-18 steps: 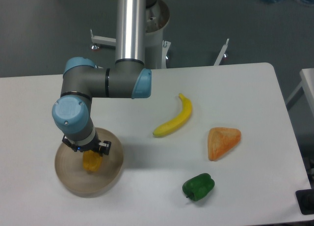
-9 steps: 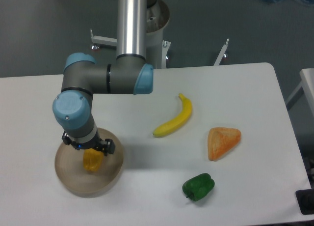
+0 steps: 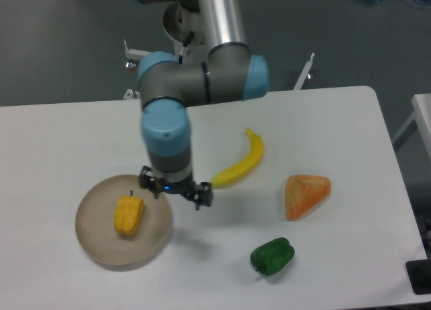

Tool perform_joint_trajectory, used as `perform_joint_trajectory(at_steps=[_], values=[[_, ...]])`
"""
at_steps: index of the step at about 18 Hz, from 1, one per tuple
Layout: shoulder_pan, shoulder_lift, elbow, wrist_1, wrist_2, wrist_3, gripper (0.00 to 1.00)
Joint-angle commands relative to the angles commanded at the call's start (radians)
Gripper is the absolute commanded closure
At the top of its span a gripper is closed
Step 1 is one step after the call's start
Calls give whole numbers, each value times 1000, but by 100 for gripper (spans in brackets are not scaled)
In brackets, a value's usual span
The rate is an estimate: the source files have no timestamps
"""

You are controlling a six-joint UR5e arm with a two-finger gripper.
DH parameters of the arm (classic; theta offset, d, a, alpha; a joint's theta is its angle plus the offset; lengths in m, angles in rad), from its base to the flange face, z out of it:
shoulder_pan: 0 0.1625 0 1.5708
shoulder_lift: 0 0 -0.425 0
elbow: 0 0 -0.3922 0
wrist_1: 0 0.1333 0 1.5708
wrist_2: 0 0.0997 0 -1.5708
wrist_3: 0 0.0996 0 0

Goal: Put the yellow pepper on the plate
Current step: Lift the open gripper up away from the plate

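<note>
Yellow pepper (image 3: 128,215) lies on the plate (image 3: 91,239), gripper (image 3: 174,191) at its 3 o'clock, open and empty; low swing could clip the banana (image 3: 240,163).

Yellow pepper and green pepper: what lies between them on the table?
In the camera view, the plate's rim, then bare table, separates the yellow pepper from the green pepper.

I work in a robotics lab. My arm mounts on a pedestal (image 3: 180,20) behind a white table (image 3: 60,135); grey floor (image 3: 60,47) surrounds it.
</note>
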Motion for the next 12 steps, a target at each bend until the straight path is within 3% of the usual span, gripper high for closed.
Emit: perform_joint_trajectory(at_steps=[5,12], values=[[63,-14,5,18,8,163,0],[72,-29,0,77,11,183,0]])
